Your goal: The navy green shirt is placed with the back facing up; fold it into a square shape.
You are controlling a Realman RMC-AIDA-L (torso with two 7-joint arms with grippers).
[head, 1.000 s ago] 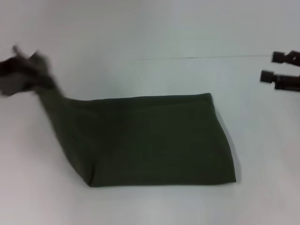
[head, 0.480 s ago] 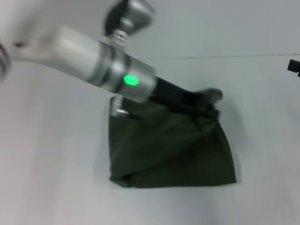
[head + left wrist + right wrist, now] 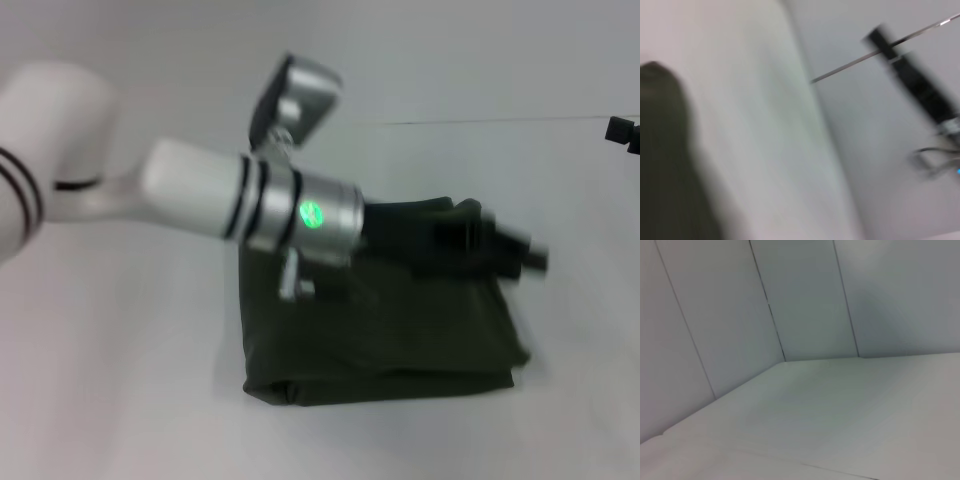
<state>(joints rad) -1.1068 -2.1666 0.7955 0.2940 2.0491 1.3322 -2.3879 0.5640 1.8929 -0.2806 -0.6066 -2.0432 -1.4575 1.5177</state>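
L gripper point(image 3: 505, 250) reaches across the folded navy green shirt point(image 3: 390, 330) on the table point(image 3: 120, 400), can't tell its fingers. R gripper point(image 3: 625, 132) parked far right, fingers unclear too.

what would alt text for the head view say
The left gripper reaches across a folded navy green shirt on a white table, at the shirt's far right corner. Only the tip of the right gripper shows at the right edge.

Lighting: even, diffuse, moderately bright; pale desk point(image 3: 120, 400) without glare. Shadows: soft, narrow band along the navy green shirt point(image 3: 380, 340) edges. Blur: heavy motion smear in left wrist view; head view soft, left arm point(image 3: 200, 190) streaked. Right wrist view: smooth, shaded at the walls.
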